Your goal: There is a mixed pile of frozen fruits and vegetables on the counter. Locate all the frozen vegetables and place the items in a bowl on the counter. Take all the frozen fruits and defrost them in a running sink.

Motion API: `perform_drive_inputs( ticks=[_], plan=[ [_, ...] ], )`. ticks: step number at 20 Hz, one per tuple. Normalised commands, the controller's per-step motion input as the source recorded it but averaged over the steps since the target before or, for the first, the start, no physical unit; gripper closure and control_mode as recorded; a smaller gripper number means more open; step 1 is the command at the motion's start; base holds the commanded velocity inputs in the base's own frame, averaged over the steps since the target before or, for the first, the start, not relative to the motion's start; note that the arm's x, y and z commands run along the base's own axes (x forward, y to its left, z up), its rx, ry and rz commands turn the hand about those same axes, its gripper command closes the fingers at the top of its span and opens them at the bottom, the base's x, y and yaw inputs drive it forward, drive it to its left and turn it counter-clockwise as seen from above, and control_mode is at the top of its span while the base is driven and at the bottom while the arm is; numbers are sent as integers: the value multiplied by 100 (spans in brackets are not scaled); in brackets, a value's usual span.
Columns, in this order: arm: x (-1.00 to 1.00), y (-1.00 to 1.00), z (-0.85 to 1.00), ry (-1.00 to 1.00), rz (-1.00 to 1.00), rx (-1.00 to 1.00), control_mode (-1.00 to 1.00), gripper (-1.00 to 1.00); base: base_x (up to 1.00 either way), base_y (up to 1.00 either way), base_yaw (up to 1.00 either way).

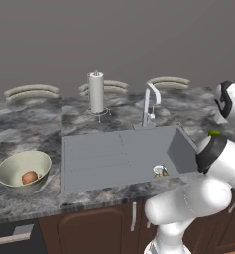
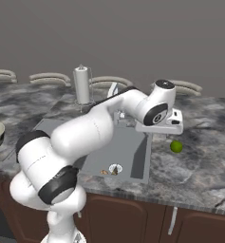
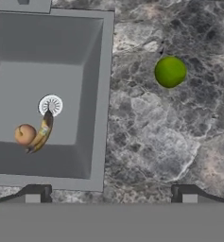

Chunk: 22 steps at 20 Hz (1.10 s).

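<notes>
Left base: bowl (image 1: 23, 171) w/ brown lump (image 1: 29, 177) inside; green ball (image 1: 214, 132) on counter (image 1: 34, 124), right of sink (image 1: 119, 156).
Right base: ball beside hand.
Hand: gripper (image 3: 111, 196) open, empty, above counter. Ball prob. hard, slick, rolls; pinch across middle.

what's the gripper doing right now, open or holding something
gripper: open, holding nothing, above the counter between the sink and the lime-green ball.

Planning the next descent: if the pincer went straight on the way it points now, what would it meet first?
Probably bare counter, between the sink and the lime-green ball. The open pincer points down there; nothing seems to intervene.
</notes>
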Motion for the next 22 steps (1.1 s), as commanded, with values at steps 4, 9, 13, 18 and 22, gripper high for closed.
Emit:
perform_drive_inputs(
  ticks=[4, 9, 13, 18, 22],
  plan=[
    [21, -21, -21, 0, 0, 0, -100, -100, 0, 0, 0],
    [17, -27, -17, 0, 0, 0, -100, -100, 0, 0, 0],
    [23, -27, -17, 0, 0, 0, -100, -100, 0, 0, 0],
    [29, -13, -9, 0, 0, 0, -100, -100, 0, 0, 0],
    [17, -14, -2, 1, 0, 1, -100, -100, 0, 0, 0]
  ],
)
